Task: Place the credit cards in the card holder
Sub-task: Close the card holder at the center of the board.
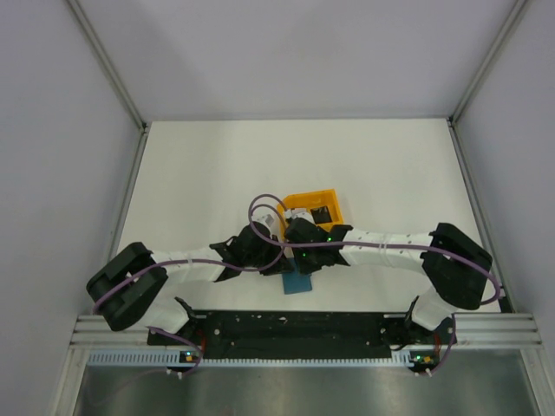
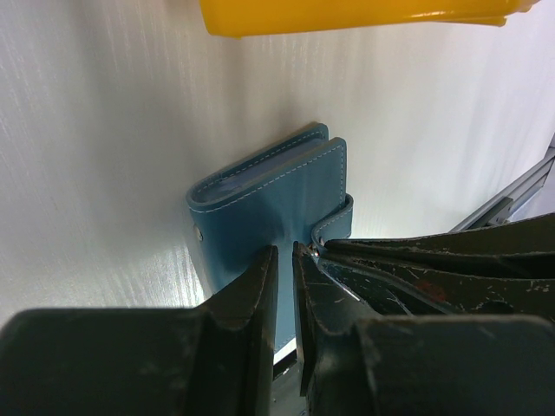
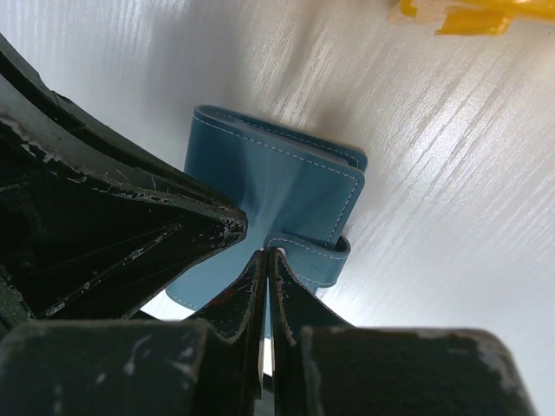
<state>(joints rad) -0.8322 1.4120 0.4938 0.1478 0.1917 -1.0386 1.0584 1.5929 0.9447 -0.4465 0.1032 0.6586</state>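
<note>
The teal-blue card holder (image 1: 299, 282) lies closed on the white table just in front of the orange tray (image 1: 299, 201). In the left wrist view, my left gripper (image 2: 284, 251) has its jaws almost together with nothing between them. Its tips are over the holder's cover (image 2: 260, 199). In the right wrist view, my right gripper (image 3: 265, 253) is shut beside the end of the holder's strap (image 3: 314, 251). The holder's body (image 3: 277, 182) lies beyond it. Both grippers meet over the holder in the top view. A dark card (image 1: 321, 214) shows inside the tray; the other credit cards are hidden.
The orange tray's edge is at the top of the left wrist view (image 2: 347, 16) and of the right wrist view (image 3: 468, 17). The right arm's fingers (image 2: 434, 260) crowd the left wrist view. Grey enclosure walls stand on both sides of the table (image 1: 217, 165).
</note>
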